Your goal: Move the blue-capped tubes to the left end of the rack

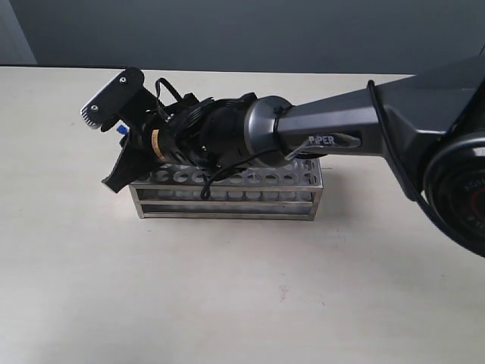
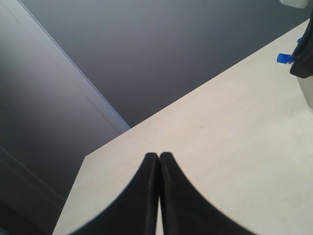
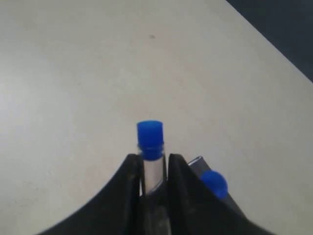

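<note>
Between the right gripper (image 3: 154, 169) fingers: one tube (image 3: 149, 138), clamped just under its blue cap, both fingers against the glass. Just beside one finger, a second tube (image 3: 213, 184). Below the gripper, one end of the rack (image 1: 227, 206). Empty, fully closed: left gripper (image 2: 159, 159).

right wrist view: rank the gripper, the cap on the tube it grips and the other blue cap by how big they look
1. right gripper, by far the largest.
2 and 3. cap on the gripped tube and the other blue cap look alike; their nearness to the camera differs, so unranked.
</note>
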You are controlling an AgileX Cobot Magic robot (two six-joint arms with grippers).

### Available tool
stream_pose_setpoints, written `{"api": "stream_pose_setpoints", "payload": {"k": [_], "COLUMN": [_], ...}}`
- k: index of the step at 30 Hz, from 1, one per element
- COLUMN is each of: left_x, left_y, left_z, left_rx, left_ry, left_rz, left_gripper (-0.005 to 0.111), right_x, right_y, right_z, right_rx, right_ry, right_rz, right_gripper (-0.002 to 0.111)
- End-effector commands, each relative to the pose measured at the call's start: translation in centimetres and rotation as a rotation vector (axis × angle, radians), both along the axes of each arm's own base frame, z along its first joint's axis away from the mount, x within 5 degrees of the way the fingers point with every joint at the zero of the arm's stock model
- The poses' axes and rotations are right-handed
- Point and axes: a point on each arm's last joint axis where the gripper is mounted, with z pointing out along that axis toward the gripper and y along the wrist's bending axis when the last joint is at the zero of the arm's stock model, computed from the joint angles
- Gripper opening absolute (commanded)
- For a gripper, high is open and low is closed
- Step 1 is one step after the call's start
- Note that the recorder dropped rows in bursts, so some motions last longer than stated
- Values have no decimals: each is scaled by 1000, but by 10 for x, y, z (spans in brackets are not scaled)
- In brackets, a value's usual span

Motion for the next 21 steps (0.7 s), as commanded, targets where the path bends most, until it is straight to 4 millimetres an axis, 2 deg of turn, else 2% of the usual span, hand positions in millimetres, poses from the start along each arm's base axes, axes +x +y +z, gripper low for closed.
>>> {"api": "stream_pose_setpoints", "payload": {"k": [1, 5, 12, 21], "left_x": [0, 0, 0, 0], "left_y": [0, 0, 0, 0], "left_z": [2, 2, 2, 2], "left_rx": [-5, -5, -5, -5], "left_ry": [-3, -3, -3, -3], "left_rz": [-2, -2, -2, -2], "left_gripper": [1, 1, 1, 1], "right_x": [-9, -6, -5, -10], "right_y": [2, -1, -3, 0], "right_z": [15, 28, 39, 38], "right_rx": [31, 47, 63, 67], "right_ry": [-1, -37, -62, -31], "right_rz": [20, -15, -42, 25], "right_gripper": [-1, -1, -1, -1]}}
